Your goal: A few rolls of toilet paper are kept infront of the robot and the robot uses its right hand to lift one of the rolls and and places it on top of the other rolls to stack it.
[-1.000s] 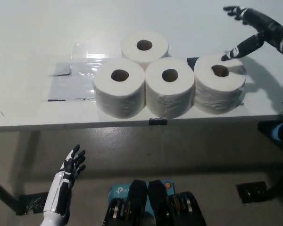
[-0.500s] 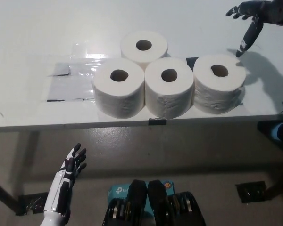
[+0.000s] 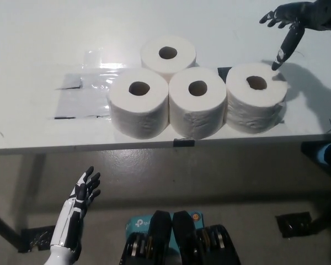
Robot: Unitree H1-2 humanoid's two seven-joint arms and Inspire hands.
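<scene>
Rolls of toilet paper stand upright on the white table: three in a row touching, namely the left roll, middle roll and right roll, with a back roll partly hidden behind. The right robot hand, fingers spread and holding nothing, hovers above the right roll, its arm cut off by the picture's edge. The left robot hand is held spread in front of the table edge.

White table (clear plastic sheet atop) over grey floor

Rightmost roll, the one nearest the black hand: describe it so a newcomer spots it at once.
On the white table, four toilet paper rolls stand on end near the front edge. Three form a row; this roll ends it, on the robot's right. Alone among them, it sits just under the open right hand.
</scene>
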